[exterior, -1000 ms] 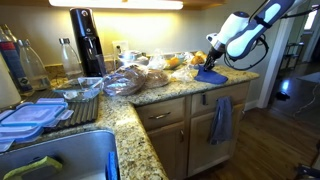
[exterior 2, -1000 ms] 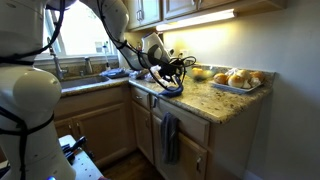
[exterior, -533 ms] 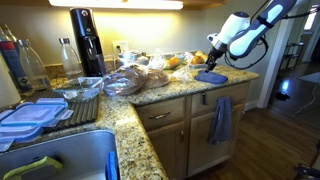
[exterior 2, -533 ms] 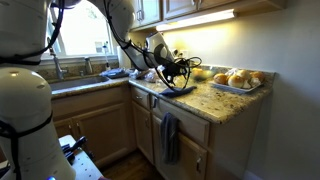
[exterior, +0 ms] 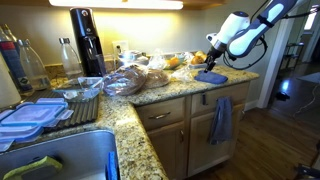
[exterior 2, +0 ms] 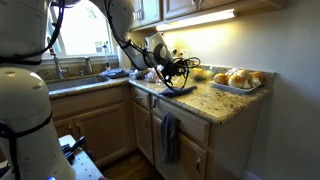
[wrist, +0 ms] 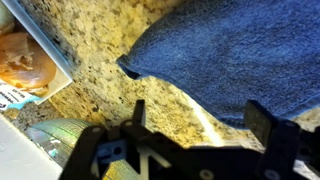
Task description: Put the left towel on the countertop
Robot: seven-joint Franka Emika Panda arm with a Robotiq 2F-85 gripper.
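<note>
The blue towel (exterior: 211,76) lies flat on the counter (exterior: 165,95), near the front edge and close to the end corner. The claw (exterior: 213,64) hovers just above it. The wrist view shows its fingers (wrist: 138,118) spread apart with nothing between them. A grey-blue towel (exterior: 221,120) hangs on the cabinet (exterior: 165,140) front below that edge.
</note>
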